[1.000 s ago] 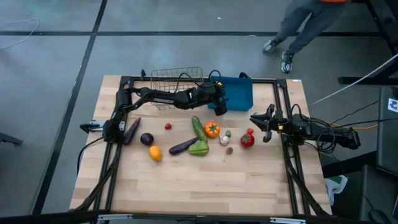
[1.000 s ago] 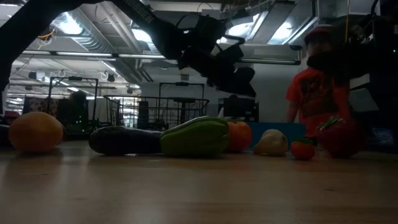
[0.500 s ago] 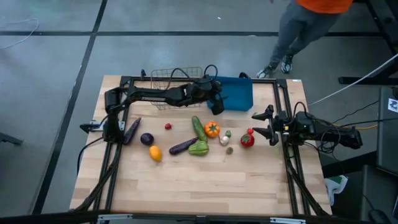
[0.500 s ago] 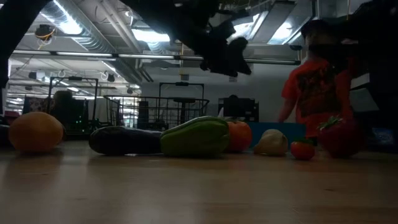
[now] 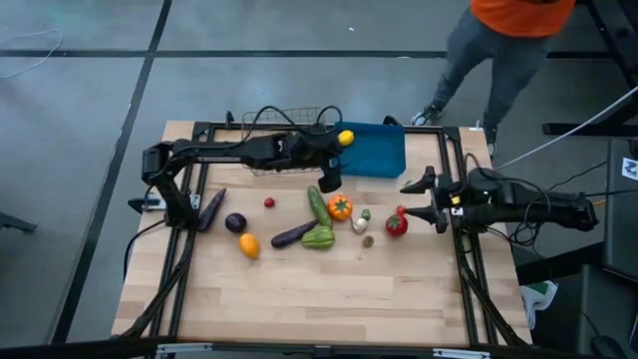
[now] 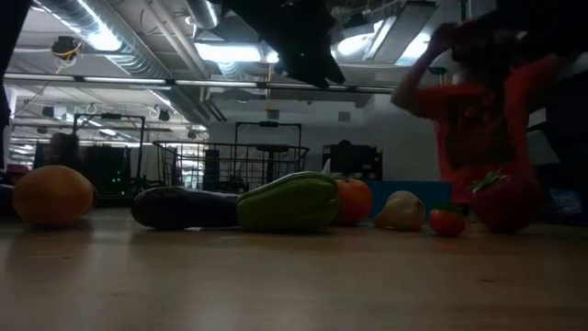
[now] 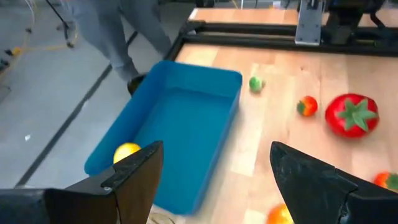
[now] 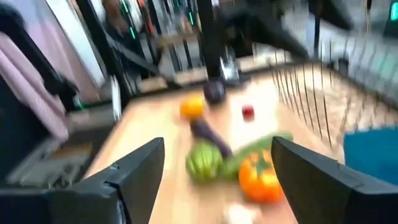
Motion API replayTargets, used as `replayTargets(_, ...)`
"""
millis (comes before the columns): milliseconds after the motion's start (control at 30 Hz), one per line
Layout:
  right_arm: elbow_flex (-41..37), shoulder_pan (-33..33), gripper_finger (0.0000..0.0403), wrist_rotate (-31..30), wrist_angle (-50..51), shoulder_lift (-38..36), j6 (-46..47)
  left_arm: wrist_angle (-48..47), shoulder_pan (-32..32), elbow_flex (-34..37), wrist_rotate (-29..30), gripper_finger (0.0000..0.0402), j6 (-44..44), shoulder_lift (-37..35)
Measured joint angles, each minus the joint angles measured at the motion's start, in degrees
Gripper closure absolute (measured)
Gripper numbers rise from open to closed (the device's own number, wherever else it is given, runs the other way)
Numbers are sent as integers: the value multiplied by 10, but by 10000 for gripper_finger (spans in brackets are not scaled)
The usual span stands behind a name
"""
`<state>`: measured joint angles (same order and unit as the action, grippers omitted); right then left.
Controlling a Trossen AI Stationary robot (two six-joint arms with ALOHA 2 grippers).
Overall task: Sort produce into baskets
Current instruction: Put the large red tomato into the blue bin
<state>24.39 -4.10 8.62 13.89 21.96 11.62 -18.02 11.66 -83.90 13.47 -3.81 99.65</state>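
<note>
Landmark: blue bin (image 5: 378,150), at the far edge of the table (image 5: 329,289), with the wire basket (image 5: 282,128) just beside it.

Left gripper (image 5: 329,179) hangs over the table just off the bin's near corner on the wire-basket side, above the far end of the green cucumber (image 5: 319,204). Its fingers stand wide apart and carry nothing; the left wrist view looks between them straight at the bin.

Lemon (image 5: 345,138): yellow, at the bin's corner nearest the wire basket. In the left wrist view the lemon (image 7: 127,152) sits low against the bin's inner wall (image 7: 124,130).

Right gripper (image 5: 417,199) is nearer than the bin, beyond its corner away from the wire basket, just beside the large red tomato (image 5: 397,224). Its fingers are spread, with nothing between them.

Produce on the table, all nearer than the bin:
- orange tomato (image 5: 340,208), touching the cucumber's side
- green pepper (image 5: 319,237) and long purple eggplant (image 5: 293,234), touching each other
- white garlic (image 5: 359,224), between the orange tomato and the red one
- round purple eggplant (image 5: 235,222) and orange fruit (image 5: 249,244), roughly in line with the wire basket's outer end
- small red berry (image 5: 269,202), near the wire basket

A person in an orange top (image 5: 520,12) stands on the floor beyond the bin.
</note>
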Motion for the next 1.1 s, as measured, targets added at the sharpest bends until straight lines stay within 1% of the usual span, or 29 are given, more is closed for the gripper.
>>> replayTargets(133, 65, 0, 111, 1, 100, 80, 0, -29, -7, 0, 0, 109, 8, -7)
replayTargets(233, 104, 0, 111, 19, 161, 140, 1, -51, -12, 0, 0, 109, 10, -7)
replayTargets(333, 134, 0, 111, 32, 188, 203, 1, -63, -17, 0, 0, 109, 11, -7)
replayTargets(400, 150, 0, 111, 32, 210, 242, 1, -72, -20, 0, 0, 109, 11, -7)
replayTargets(567, 172, 0, 111, 30, 228, 323, 1, -70, -23, 0, 0, 109, 16, -6)
replayTargets(800, 173, 0, 111, 30, 236, 393, 1, -71, -23, 0, 0, 109, 16, -6)
replayTargets(1100, 173, 0, 111, 32, 241, 447, 6, -71, -23, 0, 0, 109, 15, -6)
